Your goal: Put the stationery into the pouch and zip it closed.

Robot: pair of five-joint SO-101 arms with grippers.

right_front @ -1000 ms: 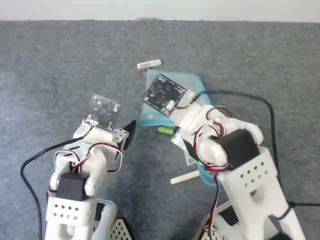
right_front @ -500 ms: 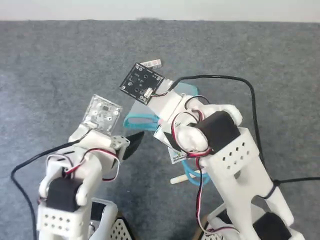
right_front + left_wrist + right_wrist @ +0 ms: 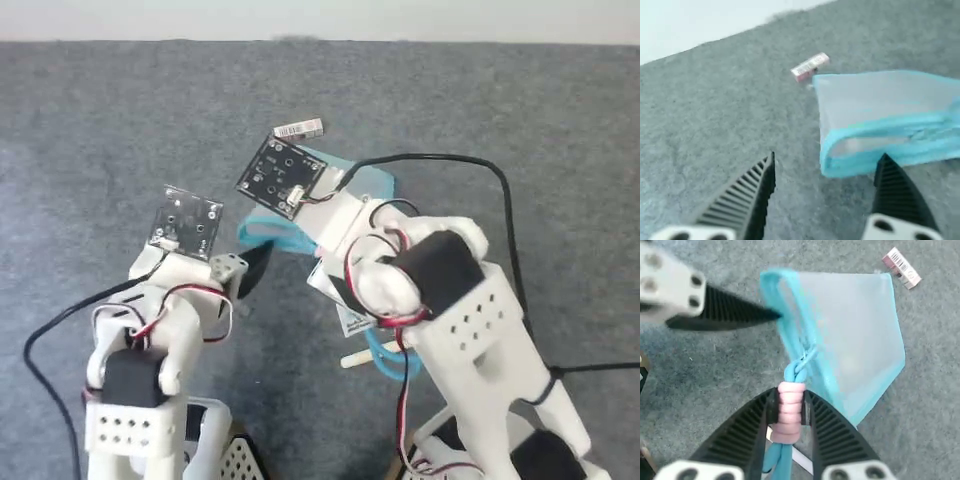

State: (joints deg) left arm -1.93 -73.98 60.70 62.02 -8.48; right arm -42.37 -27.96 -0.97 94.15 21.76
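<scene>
At the lower left, the left gripper [image 3: 824, 192] hangs low over the grey desk [image 3: 90, 120] with its jaws spread wide and nothing between them. The pale blue pouch [image 3: 880, 107] has its zip edge raised off the desk, at about 2 o'clock from it and very near. In the right wrist view one of the left gripper's black fingers [image 3: 725, 314] appears over the thick blue zip edge close to the pouch's near corner. That edge is the axis that matters, I'd say: from above it runs roughly 9 o'clock to 3 o'clock, from the left gripper's side across toward the right arm. At 12 o'clock of the pouch, just beyond its far edge, a small barcoded piece [image 3: 298, 129] lies on the desk outside the pouch. Further right, the right gripper [image 3: 789, 399] is pinching a pink ribbed pull [image 3: 789, 416], which is attached to a knotted blue cord [image 3: 799, 364] on the zip edge. A cream stick [image 3: 368, 354] lies at about 5 o'clock of the pouch, beside the right arm, also outside it. I cannot tell whether the zip is open. To my eye the left gripper is the nearer one to pin that corner while the right draws the pull along the edge, though with pieces lying loose, zipping looks early.
</scene>
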